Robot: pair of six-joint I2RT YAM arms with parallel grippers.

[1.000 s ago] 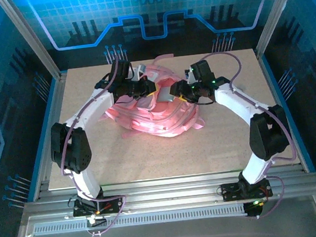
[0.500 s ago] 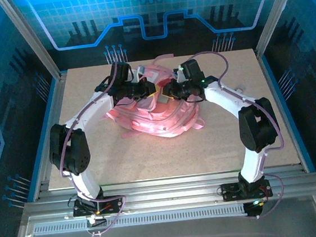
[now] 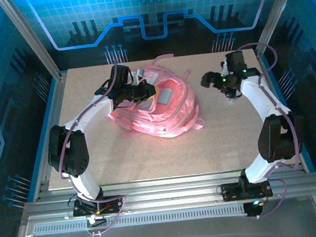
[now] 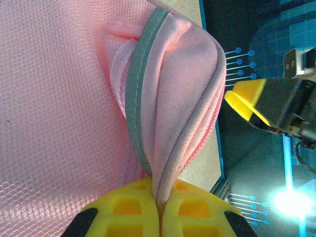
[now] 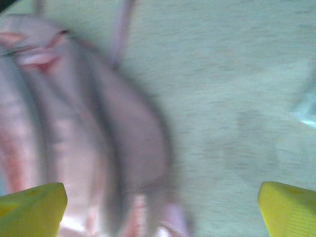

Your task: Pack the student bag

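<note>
Seeing the student bag (image 3: 163,109) slumped on the table (image 3: 122,156), roughly centred left to right and nearer the far edge than the arm bases. Pink all over, with a pale patch on top and straps (image 3: 195,125) trailing toward the near and right sides.

Finding the left gripper (image 3: 145,90) reaching over the far-left top of it. Confirming from the left wrist view: yellow fingers (image 4: 123,207) pressed together with no gap, pinching a raised fold (image 4: 182,98) of pink mesh fabric with grey zip trim (image 4: 133,94) running up along it. So clamped tight on the student bag (image 4: 59,98), with that fold standing in a peak above the pads. Bare tabletop just past the fold, on the right of that view.

Finding the right gripper (image 3: 206,80) off to the right of the student bag, over bare table, near it but apart from it in the top view. Also catching the right gripper (image 4: 247,96) from the left wrist: one yellow finger on a black body. Checking the right wrist view: yellow fingertips (image 5: 32,202) at opposite bottom corners, spread wide, gripping nothing. Below them, all blurred: student bag (image 5: 89,123) on the left half, table (image 5: 237,74) on the right. Too smeared to read pockets or zips there.
</note>
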